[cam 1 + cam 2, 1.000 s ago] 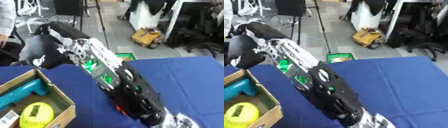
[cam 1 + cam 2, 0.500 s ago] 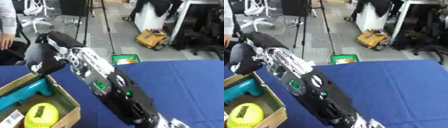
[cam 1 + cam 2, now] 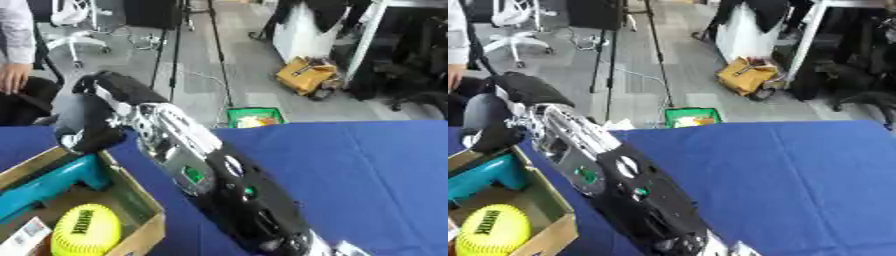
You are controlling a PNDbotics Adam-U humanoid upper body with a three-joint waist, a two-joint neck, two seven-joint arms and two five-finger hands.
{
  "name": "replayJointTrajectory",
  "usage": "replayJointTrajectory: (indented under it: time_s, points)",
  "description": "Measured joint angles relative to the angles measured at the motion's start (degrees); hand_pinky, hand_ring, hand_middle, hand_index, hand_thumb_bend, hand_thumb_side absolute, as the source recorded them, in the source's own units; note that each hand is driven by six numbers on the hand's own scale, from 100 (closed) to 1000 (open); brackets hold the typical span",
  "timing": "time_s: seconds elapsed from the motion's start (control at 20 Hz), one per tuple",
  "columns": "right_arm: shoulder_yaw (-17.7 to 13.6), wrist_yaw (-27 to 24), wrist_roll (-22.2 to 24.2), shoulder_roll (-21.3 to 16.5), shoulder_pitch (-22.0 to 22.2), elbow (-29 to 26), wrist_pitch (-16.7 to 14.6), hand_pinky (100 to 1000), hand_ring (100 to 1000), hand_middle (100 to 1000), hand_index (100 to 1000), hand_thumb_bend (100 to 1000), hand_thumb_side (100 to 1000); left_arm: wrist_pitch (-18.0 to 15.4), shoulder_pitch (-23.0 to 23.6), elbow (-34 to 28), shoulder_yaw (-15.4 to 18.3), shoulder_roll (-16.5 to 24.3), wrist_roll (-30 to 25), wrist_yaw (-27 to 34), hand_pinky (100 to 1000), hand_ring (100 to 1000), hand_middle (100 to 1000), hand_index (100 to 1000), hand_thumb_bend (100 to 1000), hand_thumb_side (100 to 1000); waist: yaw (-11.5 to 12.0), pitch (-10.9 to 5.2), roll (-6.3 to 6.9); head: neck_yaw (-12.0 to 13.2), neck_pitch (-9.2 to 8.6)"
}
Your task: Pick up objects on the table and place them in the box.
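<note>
My right arm [image 3: 219, 185] runs from the bottom edge up to the left across the blue table [image 3: 367, 170]. Its black right hand [image 3: 109, 90] is curled over a dark grey rounded object [image 3: 79, 122], held just above the far corner of the cardboard box [image 3: 140, 227] at the lower left. Inside the box lie a teal tool [image 3: 52, 182], a yellow softball [image 3: 86, 230] and a white card [image 3: 22, 237]. The hand hides most of the dark object. My left hand shows in neither view.
The table's far edge runs across the middle of the view. Beyond it on the floor stand a green crate [image 3: 252, 117], a yellow bag [image 3: 306, 75], tripod legs [image 3: 214, 45] and office chairs.
The whole picture has shifted, so the camera has moved. My right hand with the dark object stays above the box's far corner, now slightly lower.
</note>
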Motion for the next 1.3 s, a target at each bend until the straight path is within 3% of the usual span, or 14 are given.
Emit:
replayJointTrajectory:
  time_s: [1.3]
  points:
    - [0.7,-1.1,-3.1,2.8,0.1,7.5,-3.1,100,443,399,445,100,387,-0.6,-1.0,0.0,0.0,-0.5,0.1,0.2,1000,912,967,858,100,812,1.4,0.74,-0.19,-1.4,-0.45]
